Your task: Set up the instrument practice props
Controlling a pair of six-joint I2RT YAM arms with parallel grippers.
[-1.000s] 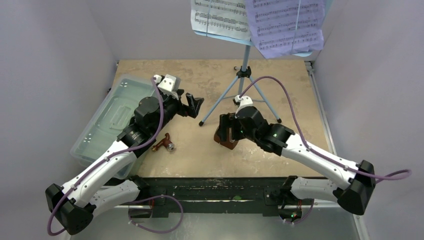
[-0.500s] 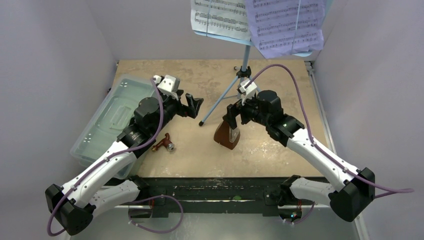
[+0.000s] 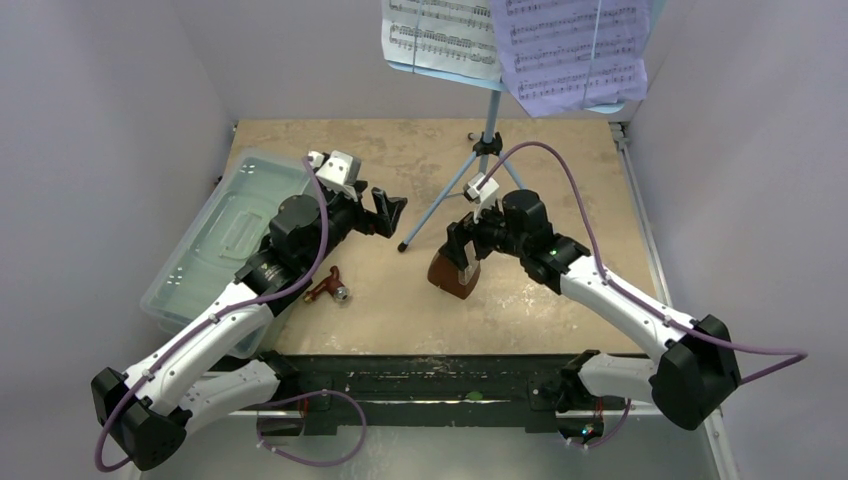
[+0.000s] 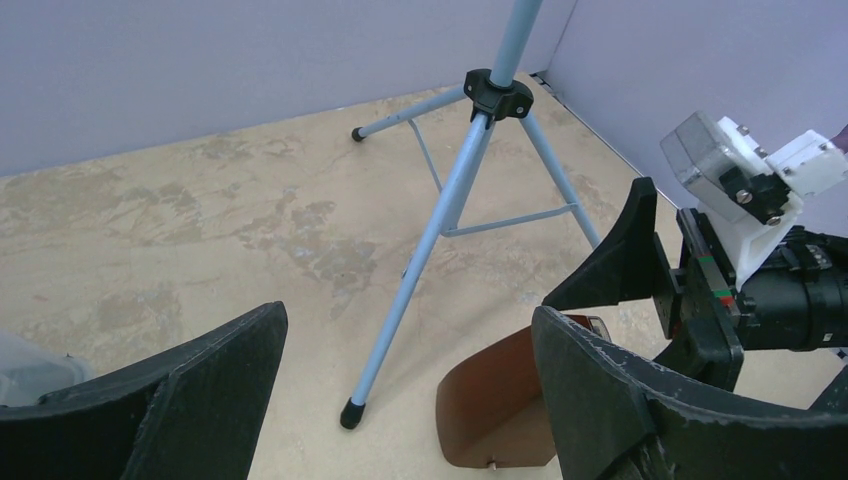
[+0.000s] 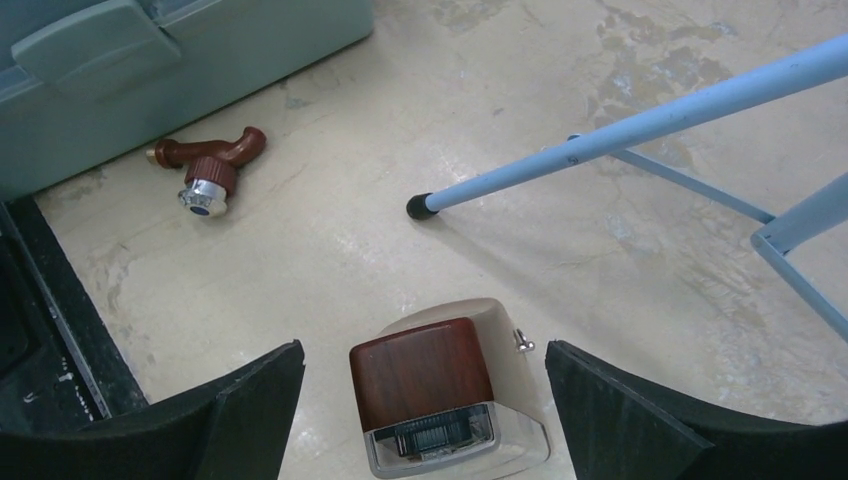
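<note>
The light-blue music stand (image 3: pixel 487 150) stands at the back with a white page (image 3: pixel 440 35) and a lilac page (image 3: pixel 570 50) on its desk. The brown metronome (image 3: pixel 452 272) stands upright on the table near the tripod's front foot (image 3: pixel 402 246). My right gripper (image 3: pixel 465 243) is starting to close around its top. In the right wrist view the metronome (image 5: pixel 440 395) lies between the spread fingers of that gripper (image 5: pixel 425 352), touching neither. My left gripper (image 3: pixel 386 212) is open and empty, left of the tripod foot (image 4: pixel 349 412). From the left wrist, that gripper (image 4: pixel 405 325) faces the metronome (image 4: pixel 500 410).
A large clear lidded box (image 3: pixel 225 225) lies along the table's left edge under my left arm. A small brown water tap with a silver end (image 3: pixel 328 288) rests on the table beside it, seen in the right wrist view. Grey walls enclose three sides.
My right gripper has shifted sideways at the top of the upright metronome and is now starting to close around it. The left arm has not moved.
</note>
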